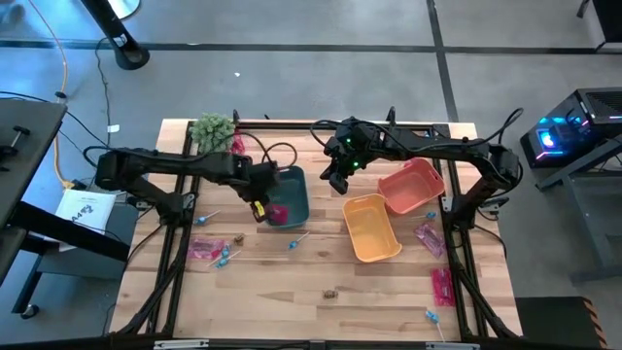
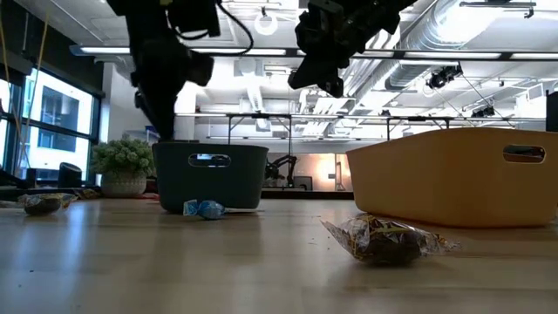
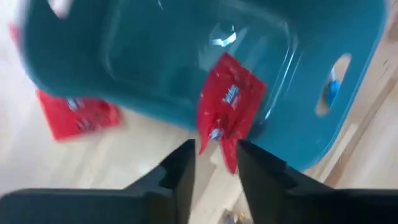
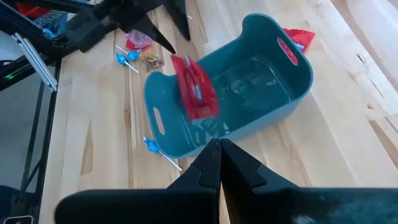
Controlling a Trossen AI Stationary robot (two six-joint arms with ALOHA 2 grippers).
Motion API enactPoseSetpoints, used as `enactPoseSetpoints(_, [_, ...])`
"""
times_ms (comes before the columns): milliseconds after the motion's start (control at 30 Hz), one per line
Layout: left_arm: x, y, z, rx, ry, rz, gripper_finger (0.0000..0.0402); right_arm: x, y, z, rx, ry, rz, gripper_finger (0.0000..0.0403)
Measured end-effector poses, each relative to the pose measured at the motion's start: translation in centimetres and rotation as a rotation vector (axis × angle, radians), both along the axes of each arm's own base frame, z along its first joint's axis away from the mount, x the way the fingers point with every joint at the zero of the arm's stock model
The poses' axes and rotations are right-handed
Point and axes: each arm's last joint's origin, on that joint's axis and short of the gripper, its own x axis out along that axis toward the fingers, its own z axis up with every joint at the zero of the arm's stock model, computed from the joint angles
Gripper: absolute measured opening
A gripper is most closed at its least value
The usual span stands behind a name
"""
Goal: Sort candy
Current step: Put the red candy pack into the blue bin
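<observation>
My left gripper (image 1: 260, 209) (image 3: 214, 155) points down over the near rim of the grey-blue bin (image 1: 293, 194) (image 4: 249, 93), its fingers apart. A red candy packet (image 3: 227, 109) (image 4: 194, 87) is in the air just below its fingertips, over the bin's rim. My right gripper (image 1: 337, 183) (image 4: 221, 146) waits shut, raised above the table between the grey-blue bin and the orange bin (image 1: 413, 185). More candy lies on the table: pink-red packets (image 1: 206, 248), blue lollipops (image 1: 225, 258) and a brown piece (image 1: 330, 292) (image 2: 384, 240). My left gripper stands with its fingertips just above the packet's upper end. I cannot tell whether they touch it. The packet hangs upright, clear of the bin and the table.
A pinkish-red bin (image 1: 371, 228) (image 2: 453, 174) lies beside the orange one at the right. More packets (image 1: 431, 238) (image 1: 443, 287) and a lollipop (image 1: 432, 316) lie near the right edge. A fuzzy green plant (image 1: 214, 129) stands at the far left. One packet (image 3: 78, 115) lies beside the grey-blue bin.
</observation>
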Motion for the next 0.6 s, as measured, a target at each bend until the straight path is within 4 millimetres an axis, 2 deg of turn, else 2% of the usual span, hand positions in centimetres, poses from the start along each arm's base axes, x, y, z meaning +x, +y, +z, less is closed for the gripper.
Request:
enactPoseSetpoints(133, [0.1, 1.0, 2.4, 0.145, -0.017, 0.010, 0.0168, 0.0, 0.0, 0.0, 0.000, 0.000, 0.000, 0.0000])
enactPoseSetpoints(267, [-1.2, 3.1, 3.8, 0.329, 0.051, 0.145, 0.0193, 0.0, 0.0, 0.0, 0.001, 0.002, 0.000, 0.0000])
enactPoseSetpoints(333, [-1.9, 4.5, 3.5, 0.311, 0.089, 0.206, 0.0200, 0.0, 0.0, 0.0, 0.002, 0.005, 0.001, 0.0000])
enactPoseSetpoints(433, [-3.1, 6.5, 1.8, 0.214, 0.125, 0.272, 0.0202, -0.1, 0.0, -0.1, 0.004, 0.011, 0.001, 0.0000])
enactPoseSetpoints(600, [-5.0, 9.5, -0.9, 0.086, 0.071, 0.382, 0.0202, -0.2, 0.1, -0.2, 0.008, 0.025, 0.002, 0.0000])
